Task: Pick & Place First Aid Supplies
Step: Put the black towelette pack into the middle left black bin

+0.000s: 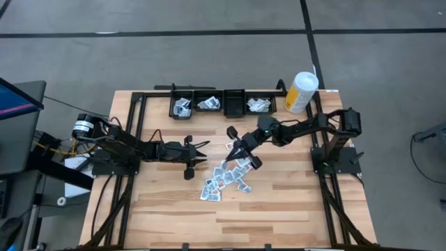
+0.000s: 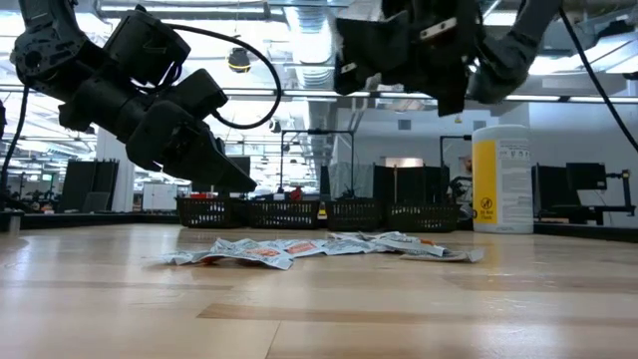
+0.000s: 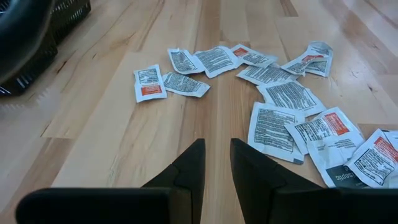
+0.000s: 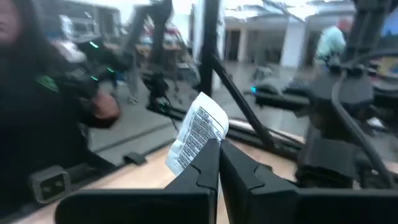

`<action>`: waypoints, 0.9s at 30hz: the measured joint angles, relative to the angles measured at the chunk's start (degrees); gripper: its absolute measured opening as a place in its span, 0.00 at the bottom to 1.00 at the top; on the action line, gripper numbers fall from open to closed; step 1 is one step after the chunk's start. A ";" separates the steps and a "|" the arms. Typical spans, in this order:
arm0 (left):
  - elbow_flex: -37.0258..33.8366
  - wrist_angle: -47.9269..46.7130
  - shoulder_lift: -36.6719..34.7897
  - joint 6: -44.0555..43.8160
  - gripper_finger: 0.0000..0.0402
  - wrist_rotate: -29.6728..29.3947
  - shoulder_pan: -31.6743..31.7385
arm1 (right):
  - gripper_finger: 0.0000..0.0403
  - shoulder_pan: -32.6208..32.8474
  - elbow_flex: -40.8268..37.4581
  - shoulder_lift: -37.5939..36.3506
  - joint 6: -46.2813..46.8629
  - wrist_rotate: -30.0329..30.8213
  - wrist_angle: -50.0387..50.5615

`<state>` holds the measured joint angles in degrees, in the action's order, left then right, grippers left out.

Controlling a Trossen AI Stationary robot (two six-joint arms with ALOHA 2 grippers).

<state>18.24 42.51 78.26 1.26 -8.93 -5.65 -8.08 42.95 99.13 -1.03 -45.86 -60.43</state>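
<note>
Right pincer clamps 1 packet, raised above the table. Left pincer hovers near the packet pile, fingers slightly apart, empty.

Robotics lab, exposed ceiling ducts, equipment racks

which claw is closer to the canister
Right. The right claw, shut on a packet, is left of and below the canister in the high view; the left claw is further left, across the packet pile.

packets strewn on table, canister
</note>
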 joint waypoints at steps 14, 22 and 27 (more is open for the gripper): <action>-0.04 1.91 0.02 -0.26 0.19 0.00 0.00 | 0.00 1.32 -3.37 1.36 5.31 -26.63 -18.91; -0.04 7.12 0.02 -2.83 0.19 0.76 -0.29 | 0.00 1.20 -3.37 1.38 5.44 -26.28 -19.36; -0.04 9.01 0.02 -2.86 0.19 2.17 -1.21 | 0.00 1.10 -3.37 1.38 5.52 -25.70 -19.18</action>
<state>18.20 51.52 78.28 -1.61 -6.76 -6.86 -6.98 39.57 100.51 4.49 -71.56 -79.61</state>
